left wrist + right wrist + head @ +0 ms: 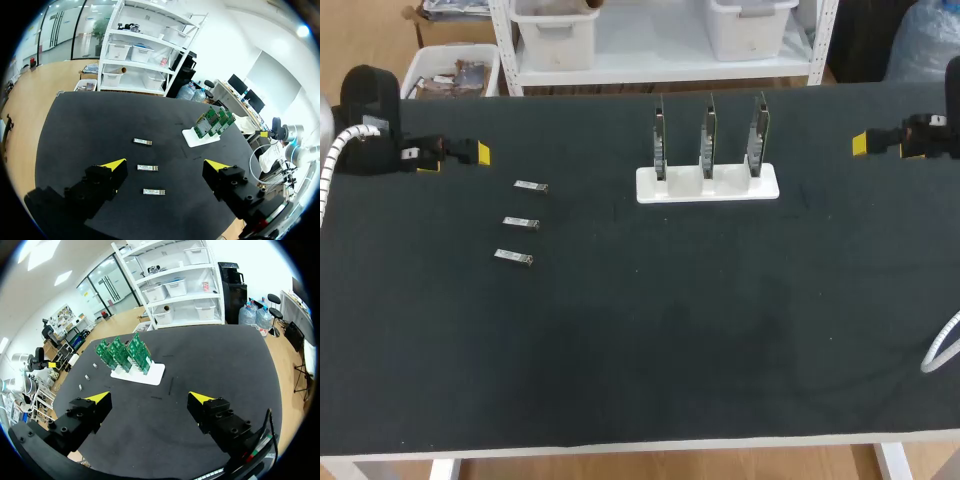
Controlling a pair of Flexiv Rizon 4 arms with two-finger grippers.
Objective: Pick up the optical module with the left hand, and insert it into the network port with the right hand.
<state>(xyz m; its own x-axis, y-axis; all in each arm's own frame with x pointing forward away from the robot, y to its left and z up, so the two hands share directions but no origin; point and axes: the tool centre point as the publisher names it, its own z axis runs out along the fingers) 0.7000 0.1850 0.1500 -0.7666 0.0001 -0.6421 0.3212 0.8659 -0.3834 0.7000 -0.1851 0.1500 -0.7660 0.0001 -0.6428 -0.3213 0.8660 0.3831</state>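
Note:
Three small silver optical modules lie in a column on the black table's left part: far (531, 186), middle (521, 223) and near (513, 258). In the left wrist view they are far (142, 142), middle (147, 167) and near (154, 191), below and ahead of my left gripper (165, 167). That gripper (455, 155) hovers open and empty at the far left. A white stand (708, 183) holds three upright green network cards (707, 140). My right gripper (885, 145) hangs open and empty at the far right, with the stand (139, 372) well ahead of it (150, 400).
A white cable (940, 350) loops in over the table's right edge. The black mat (670, 330) covers the table to its front edge. My right arm (280, 131) shows beyond the stand in the left wrist view.

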